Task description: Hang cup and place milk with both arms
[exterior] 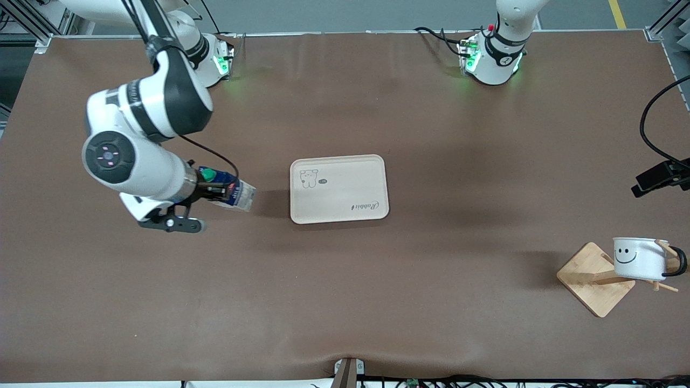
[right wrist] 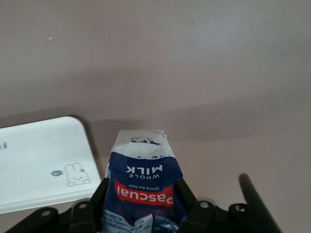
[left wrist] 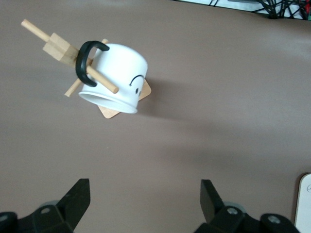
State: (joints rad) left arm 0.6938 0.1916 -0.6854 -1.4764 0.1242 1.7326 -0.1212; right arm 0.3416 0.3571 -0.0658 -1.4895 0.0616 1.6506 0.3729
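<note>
The milk (exterior: 233, 194), a dark blue carton with a green cap, is held tilted in my right gripper (exterior: 218, 192) over the bare table beside the tray, toward the right arm's end. In the right wrist view the black fingers (right wrist: 99, 194) clamp both sides of the milk (right wrist: 143, 177). The white cup (exterior: 640, 258) with a smiley face hangs by its black handle on a peg of the wooden rack (exterior: 587, 283). My left gripper (left wrist: 144, 191) is open and empty, up over the table some way from the cup (left wrist: 119, 77). It is at the right edge of the front view.
A cream tray (exterior: 345, 196) with a rabbit drawing lies in the middle of the table and shows in the right wrist view (right wrist: 34, 155). My black left gripper and its cable (exterior: 660, 178) reach in over the table at the left arm's end.
</note>
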